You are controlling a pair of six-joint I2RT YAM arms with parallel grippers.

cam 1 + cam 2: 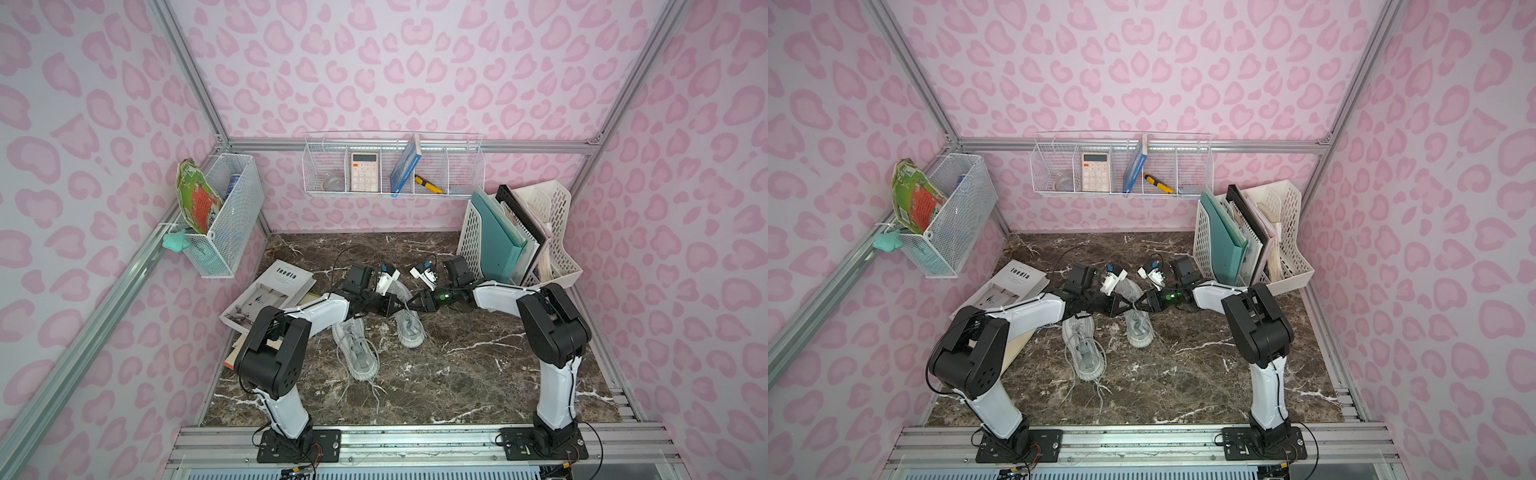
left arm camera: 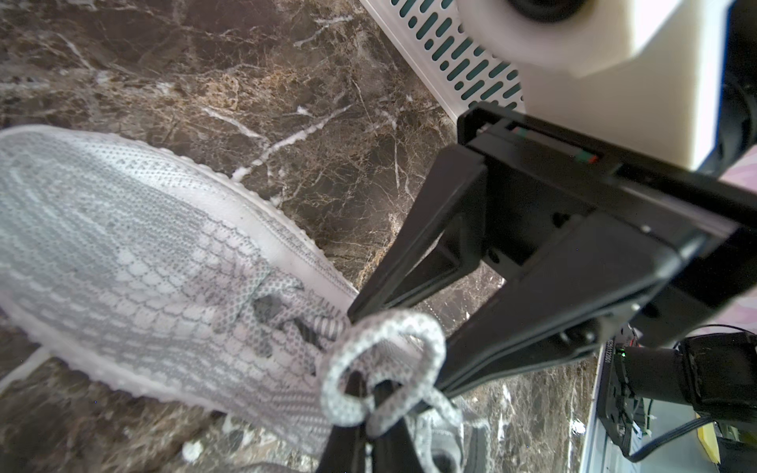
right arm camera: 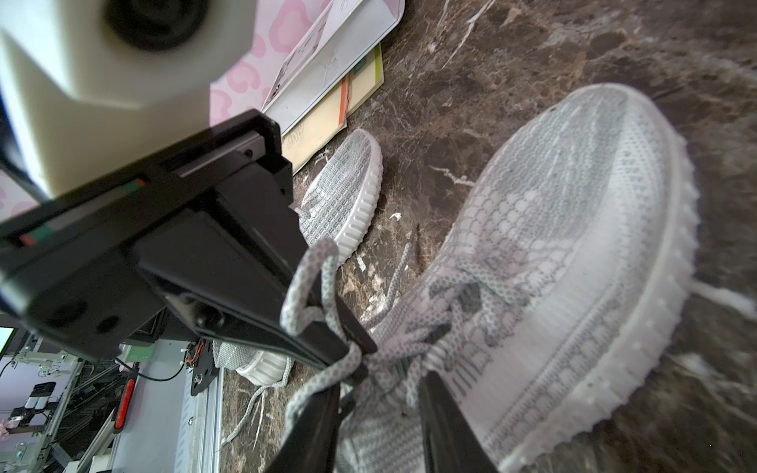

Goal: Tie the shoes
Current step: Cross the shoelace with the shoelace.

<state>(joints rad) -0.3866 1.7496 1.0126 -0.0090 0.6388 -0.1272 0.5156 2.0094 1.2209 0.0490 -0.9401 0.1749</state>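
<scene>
The far shoe (image 1: 409, 328) lies on the bench (image 1: 478, 374), with the other shoe (image 1: 358, 353) just beside it, apparently untied. Both hands meet above the far shoe's tongue. The left hand (image 3: 358, 348) is clamped on a lace loop (image 2: 405, 321), probably to keep the bow's shape under tension. The right hand (image 2: 399, 352) has its fingers spread around that loop, gripping nothing, seemingly to let go or re-grip.

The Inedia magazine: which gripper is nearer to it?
Left. The left gripper, shut on a lace, is above the far shoe, on the side facing the magazine; the right gripper meets it from the opposite side.
</scene>
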